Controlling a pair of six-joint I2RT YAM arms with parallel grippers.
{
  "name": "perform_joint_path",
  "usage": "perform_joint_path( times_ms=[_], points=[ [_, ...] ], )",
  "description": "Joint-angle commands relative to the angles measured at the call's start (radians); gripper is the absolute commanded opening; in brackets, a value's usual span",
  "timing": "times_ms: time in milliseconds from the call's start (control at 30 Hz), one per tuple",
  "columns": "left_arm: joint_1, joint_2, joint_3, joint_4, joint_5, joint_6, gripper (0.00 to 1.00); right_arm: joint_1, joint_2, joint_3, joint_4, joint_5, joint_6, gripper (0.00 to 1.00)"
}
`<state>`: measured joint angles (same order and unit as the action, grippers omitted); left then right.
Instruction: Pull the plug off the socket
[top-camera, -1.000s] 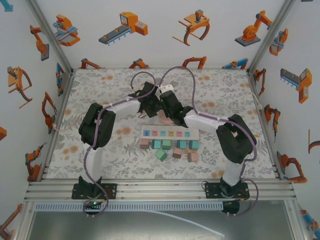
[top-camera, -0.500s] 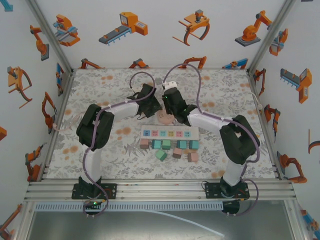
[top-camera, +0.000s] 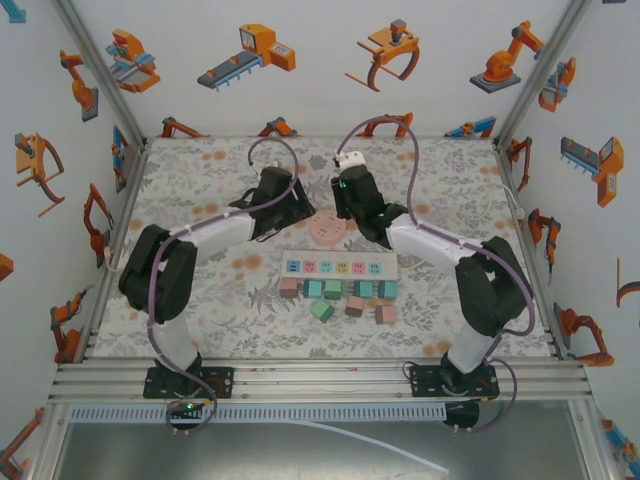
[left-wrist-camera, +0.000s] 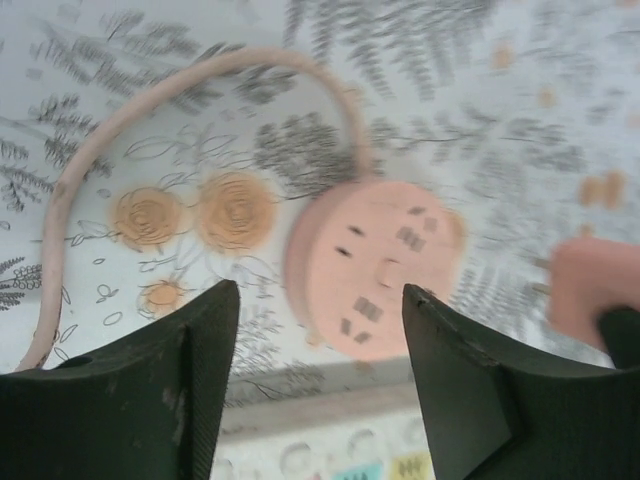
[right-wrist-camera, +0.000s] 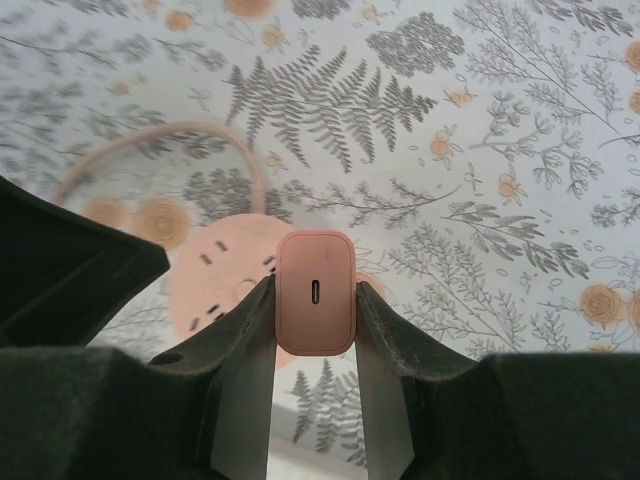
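The pulling step looks all but done. The right gripper is clamped on the plug, one finger on each side and its port face turned up toward the wrist camera. The socket lies on the table beyond and below those jaws, a little to their left. Its slotted face is bare, and the left wrist view shows the plug apart from it. I judge the plug free of the socket.

The left gripper is spread wide and holds nothing. The socket lies beyond its jaws, roughly centred in the gap and nearer the right finger. It touches neither finger, so nothing pins it down. The cord loops off the socket's far edge and curves round past the left finger.

What the next move calls for, as I read it: the right arm carries the plug clear and sets it down on open table, away from the cord. The left jaws only need to stay out of the way.

Counted:
- one plug
- one socket
- one cord
- one power strip, on the near side of both jaws
- eight small blocks, lying loose just in front of the strip
- two grippers
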<state>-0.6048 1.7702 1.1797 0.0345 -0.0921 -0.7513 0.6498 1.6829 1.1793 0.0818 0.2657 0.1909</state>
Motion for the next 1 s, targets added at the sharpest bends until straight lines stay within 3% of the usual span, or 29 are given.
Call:
perform_joint_path(
  times_ms=[0, 200, 333, 500, 567, 767, 967],
  points=[
    [0.006, -0.159, -0.029, 0.127, 0.093, 0.150, 0.66, -0.019, -0.148, 0.033, 0.005, -0.114, 0.094, 0.00],
    [0.002, -0.443, -0.161, 0.071, 0.260, 0.406, 0.72, -0.141, -0.406, -0.117, -0.010, -0.367, 0.312, 0.00],
    [-0.018, -0.665, -0.238, -0.126, 0.411, 0.632, 0.80, -0.233, -0.604, -0.236, -0.161, -0.505, 0.380, 0.00],
    [-0.050, -0.919, -0.316, -0.410, 0.529, 0.829, 0.88, -0.243, -0.834, -0.359, -0.399, -0.577, 0.393, 0.00],
    [-0.058, -1.014, -0.353, -0.505, 0.614, 0.901, 0.97, -0.242, -0.902, -0.403, -0.490, -0.633, 0.392, 0.00],
    [-0.086, -1.197, -0.431, -0.692, 0.730, 1.051, 0.97, -0.204, -0.966, -0.565, -0.569, -0.853, 0.425, 0.00],
    [-0.104, -1.193, -0.490, -0.704, 0.785, 1.089, 0.97, -0.005, -0.916, -0.655, -0.537, -0.765, 0.397, 0.00]
  ],
)
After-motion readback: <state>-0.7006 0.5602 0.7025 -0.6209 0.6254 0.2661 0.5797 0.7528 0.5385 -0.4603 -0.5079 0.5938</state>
